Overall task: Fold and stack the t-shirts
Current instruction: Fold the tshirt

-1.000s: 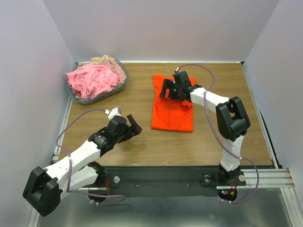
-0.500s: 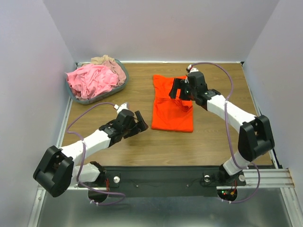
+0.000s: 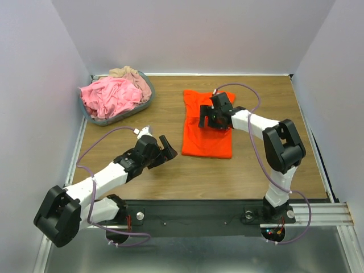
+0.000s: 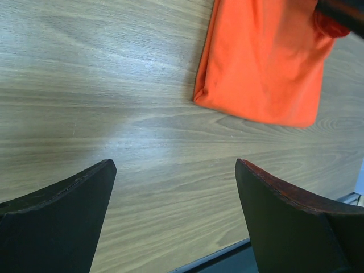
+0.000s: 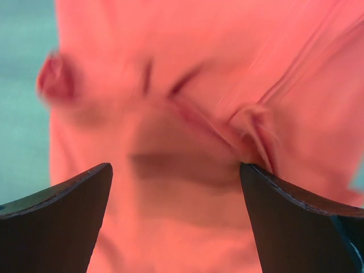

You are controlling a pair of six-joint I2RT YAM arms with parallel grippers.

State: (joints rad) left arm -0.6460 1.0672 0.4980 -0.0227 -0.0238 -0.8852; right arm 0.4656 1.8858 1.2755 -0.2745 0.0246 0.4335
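Observation:
The orange-red t-shirt (image 3: 206,136) lies partly folded on the table's middle, long side running near to far. It also shows in the left wrist view (image 4: 261,62) and fills the right wrist view (image 5: 187,114), creased and blurred. My right gripper (image 3: 206,118) is open just above the shirt's upper middle, holding nothing. My left gripper (image 3: 165,149) is open and empty over bare wood, left of the shirt's near left corner. Pink t-shirts (image 3: 111,95) and a beige one (image 3: 128,73) are heaped in the basket.
The grey oval basket (image 3: 116,118) stands at the far left corner of the wooden table (image 3: 250,165). White walls close in the left, back and right sides. The table's near edge (image 4: 216,259) shows below my left fingers.
My right gripper moved nearer over the shirt, its arm folding back. My left gripper shifted slightly, staying left of the shirt. Both stay open.

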